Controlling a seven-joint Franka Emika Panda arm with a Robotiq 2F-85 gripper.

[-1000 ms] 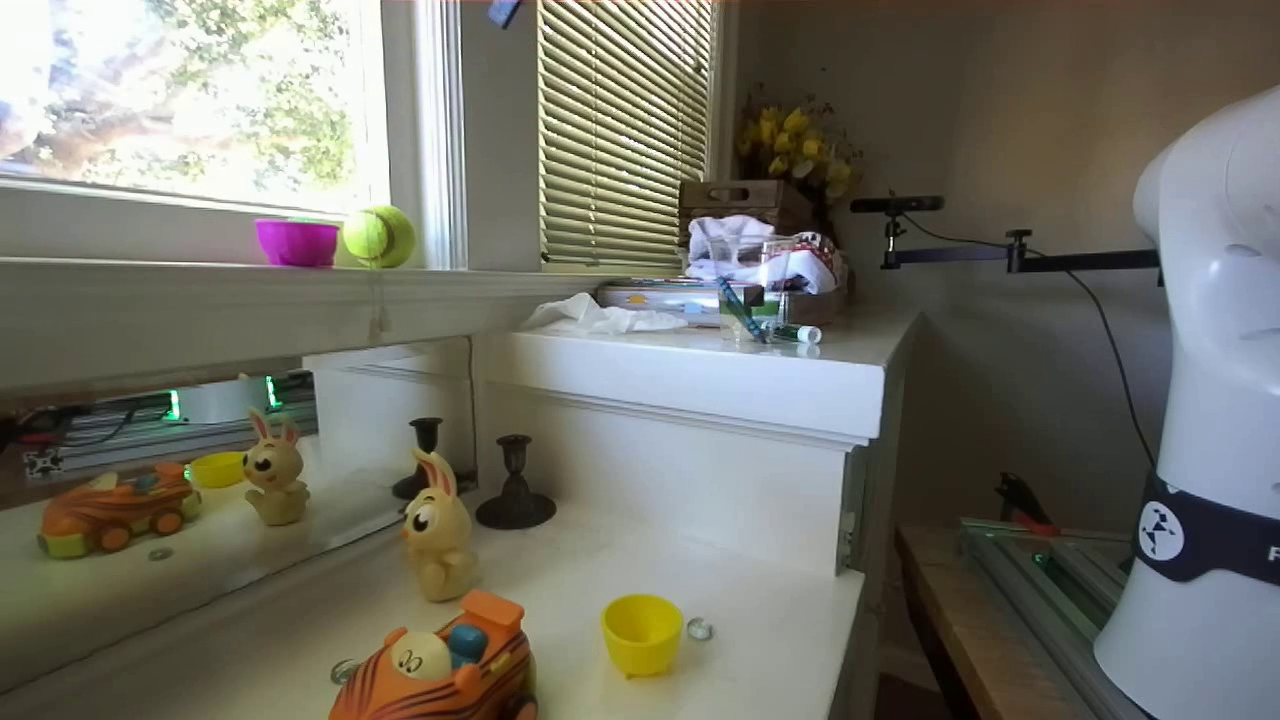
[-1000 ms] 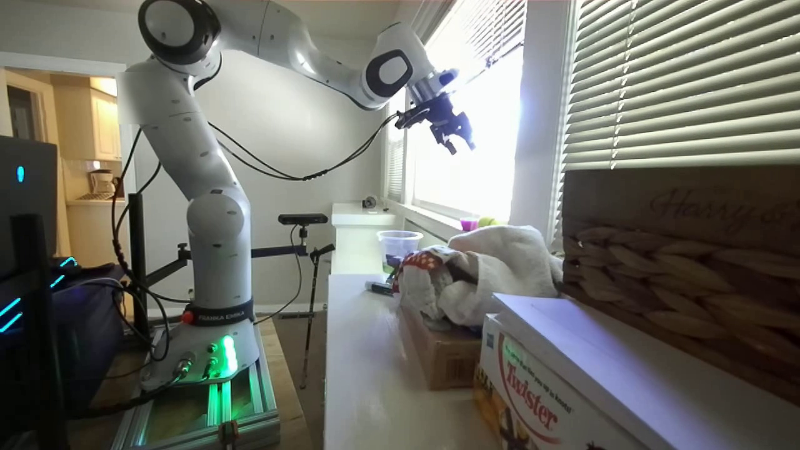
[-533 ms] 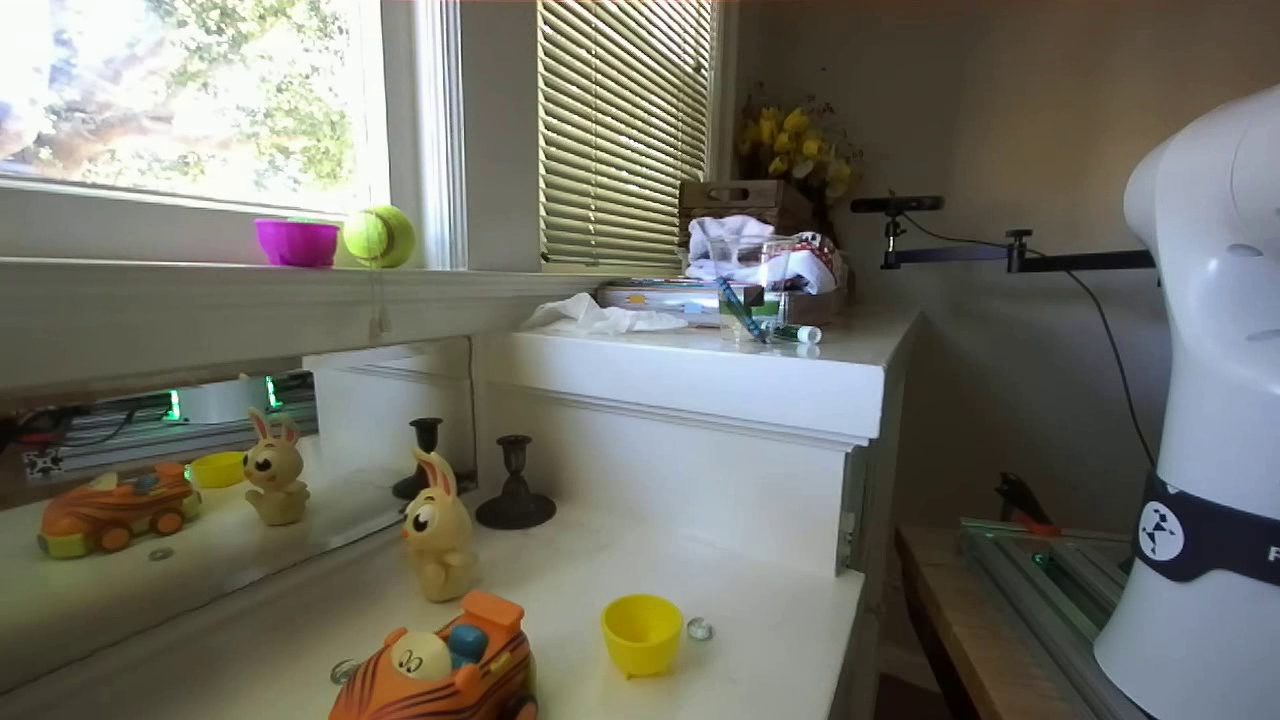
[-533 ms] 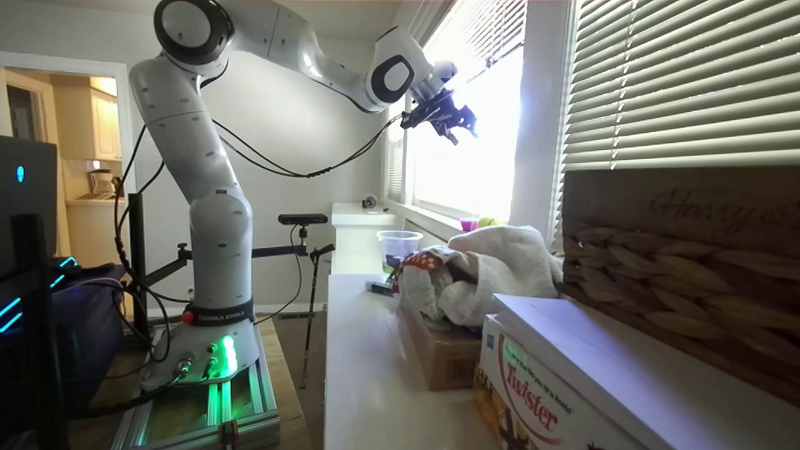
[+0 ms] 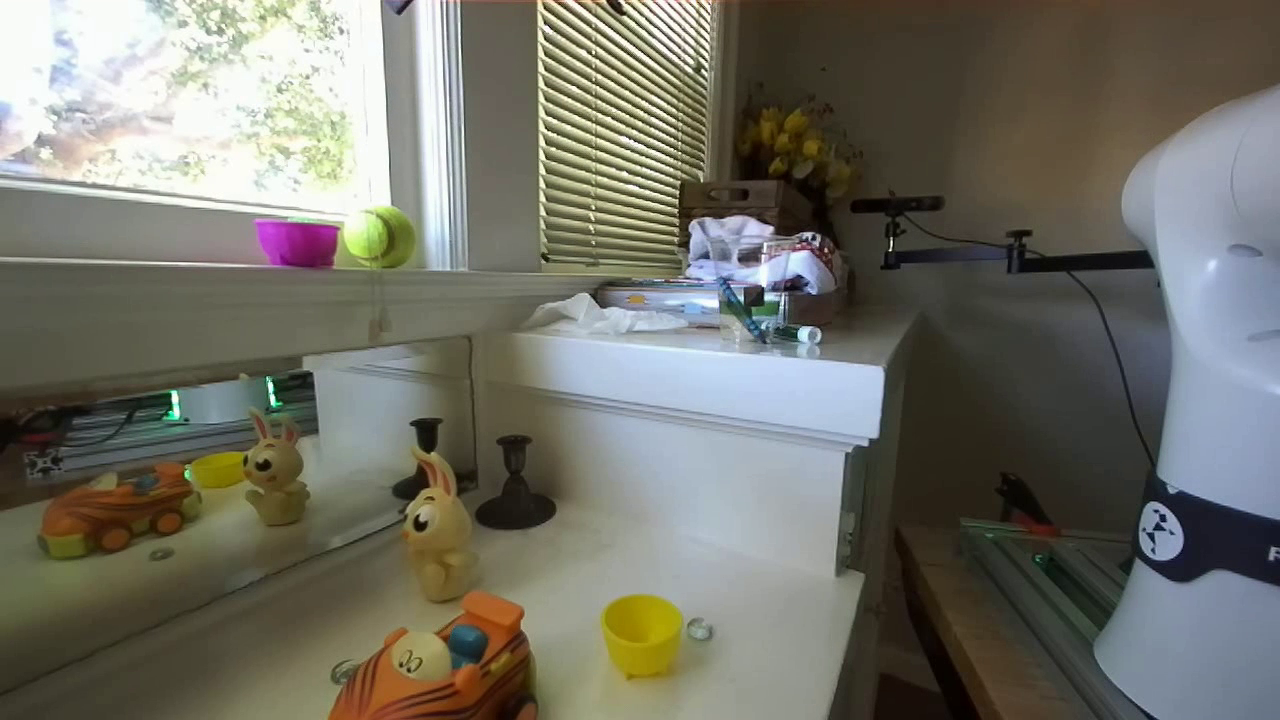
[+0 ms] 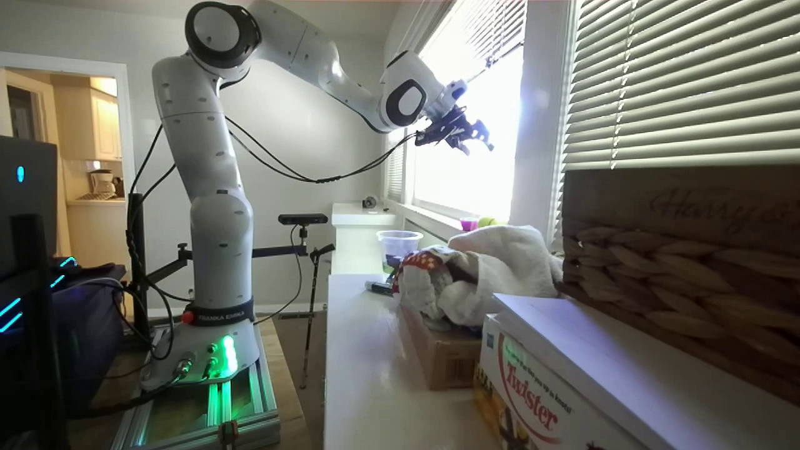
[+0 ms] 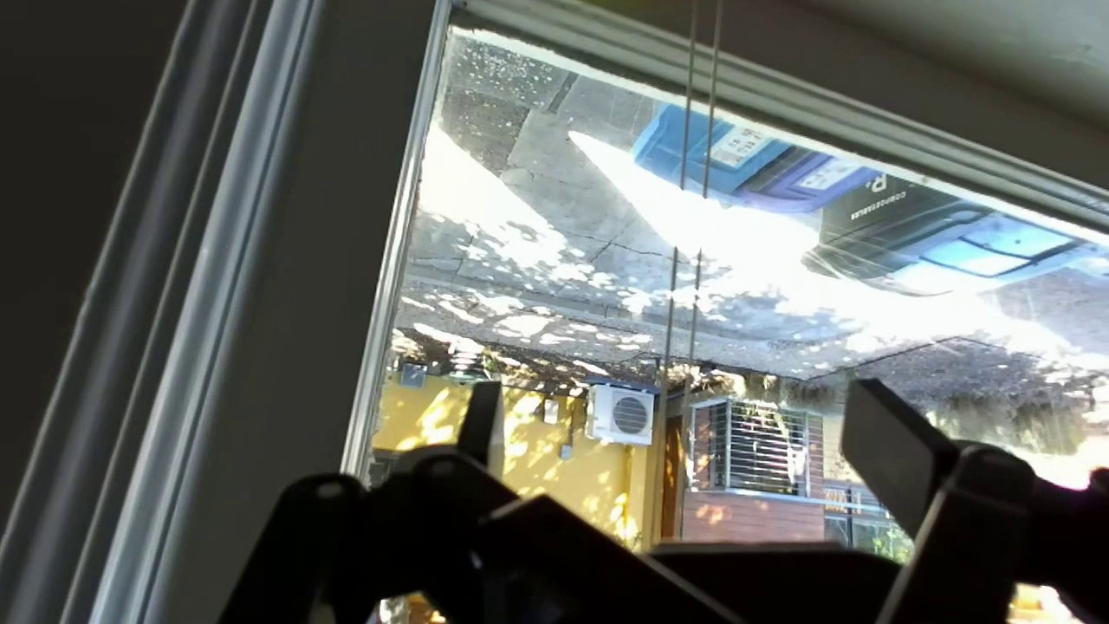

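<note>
Though bright, a clear pale-framed window (image 7: 745,321)

the arm (image 6: 197,134) is white, its cables (image 6: 322,180) and tool (image 7: 682,420) black.

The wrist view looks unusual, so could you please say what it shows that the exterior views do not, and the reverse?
Only the wrist view shows the white air-conditioning unit and dark bin outdoors. Only the exterior views show the purple bowl and yellow-green ball; an exterior view adds the orange toy car. Wrist and exterior views share a window and the gripper, open and holding nothing.
</note>
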